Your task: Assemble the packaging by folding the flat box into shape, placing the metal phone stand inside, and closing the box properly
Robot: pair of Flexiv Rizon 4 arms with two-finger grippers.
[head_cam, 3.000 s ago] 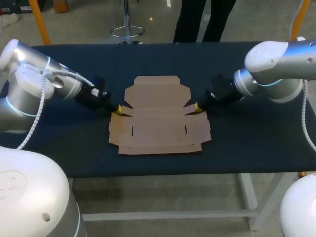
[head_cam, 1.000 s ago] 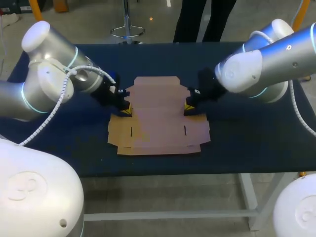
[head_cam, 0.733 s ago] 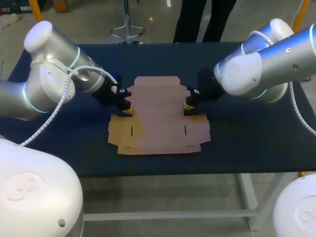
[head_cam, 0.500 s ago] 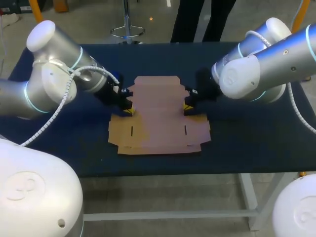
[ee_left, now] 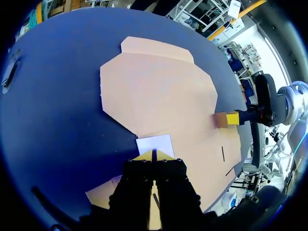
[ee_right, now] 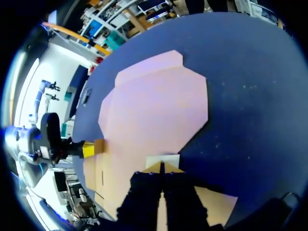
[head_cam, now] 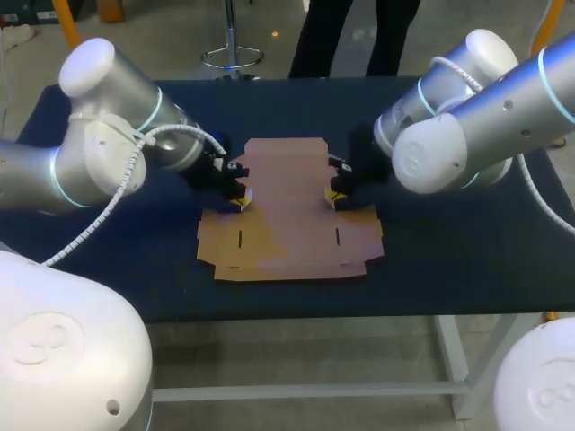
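Box (head_cam: 287, 215) lies mid-frame on the surface (head_cam: 449, 260). The head and wrist views show left tool (ee_left: 154, 155) and right tool (ee_right: 161, 166), tips together, each pinching a flap (ee_left: 155, 144).

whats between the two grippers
Only the flat cardboard box: its bare middle panel spans the gap between the left gripper and the right gripper, clearest in the head view.
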